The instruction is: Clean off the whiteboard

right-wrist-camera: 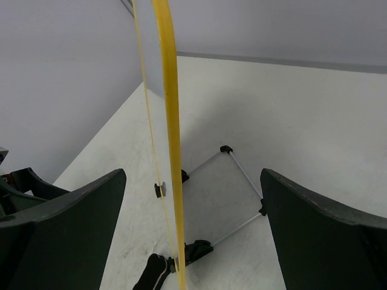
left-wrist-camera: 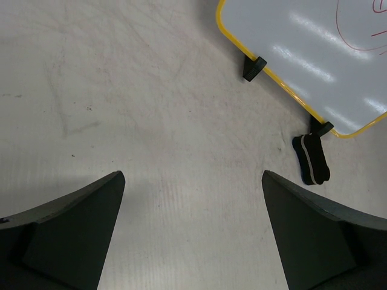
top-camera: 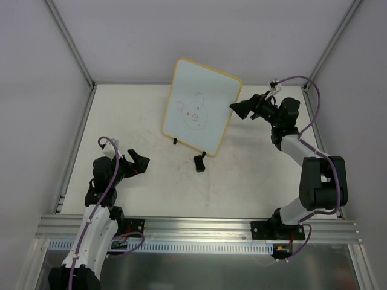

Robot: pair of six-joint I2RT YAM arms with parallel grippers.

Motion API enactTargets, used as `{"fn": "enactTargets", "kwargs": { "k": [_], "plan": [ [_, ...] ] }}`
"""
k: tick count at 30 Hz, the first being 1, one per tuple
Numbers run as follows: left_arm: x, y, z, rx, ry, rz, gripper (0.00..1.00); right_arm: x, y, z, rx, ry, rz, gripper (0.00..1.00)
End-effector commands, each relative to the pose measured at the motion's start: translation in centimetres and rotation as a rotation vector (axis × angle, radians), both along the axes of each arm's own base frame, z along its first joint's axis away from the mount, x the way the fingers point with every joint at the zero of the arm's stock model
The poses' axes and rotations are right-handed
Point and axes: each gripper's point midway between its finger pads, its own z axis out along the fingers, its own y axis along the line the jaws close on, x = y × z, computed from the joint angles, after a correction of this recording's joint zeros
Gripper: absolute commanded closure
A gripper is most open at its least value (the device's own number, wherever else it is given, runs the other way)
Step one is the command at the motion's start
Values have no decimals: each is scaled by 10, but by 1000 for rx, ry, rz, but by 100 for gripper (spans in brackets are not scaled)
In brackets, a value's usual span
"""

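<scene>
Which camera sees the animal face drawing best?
The top view: the whole drawing shows on the whiteboard. The left wrist view catches only a bit of it; the right wrist view sees the whiteboard edge-on.

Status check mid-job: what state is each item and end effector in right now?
whiteboard: standing tilted, red doodle not erased.
eraser: lying loose on the table by the whiteboard, not held.
left end effector: open, empty, above the table.
right end effector: open, straddling the whiteboard's side edge.
</scene>
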Motion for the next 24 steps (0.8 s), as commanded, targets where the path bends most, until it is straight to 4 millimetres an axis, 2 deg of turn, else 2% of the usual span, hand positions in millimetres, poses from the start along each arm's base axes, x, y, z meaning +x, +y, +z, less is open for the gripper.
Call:
{"fn": "enactTargets", "kwargs": {
  "k": [1, 7, 8, 13, 15, 18, 20, 24],
  "plan": [
    [6, 0, 20, -18, -66, 7, 1, 10, 5, 41, 4, -130, 22, 1],
    [6, 2, 28, -54, -90, 40, 1, 21, 10, 28, 9, -86, 54, 1],
    [7, 2, 28, -57, -89, 47, 1, 22, 11, 34, 17, -105, 66, 1],
    [5, -6, 35, -92, -92, 11, 1, 26, 17, 39, 41, -111, 96, 2],
    [7, -5, 35, -100, -80, 24, 1, 28, 19, 40, 42, -118, 115, 12],
    [6, -15, 34, -98, -57, -51, 1, 28, 23, 42, 75, -130, 141, 25],
    [7, -17, 28, -98, -34, -68, 1, 23, 27, 49, 111, -142, 181, 30],
    [12, -16, 20, -107, 24, -40, 1, 21, 28, 51, 139, -136, 195, 34]
  ]
}}
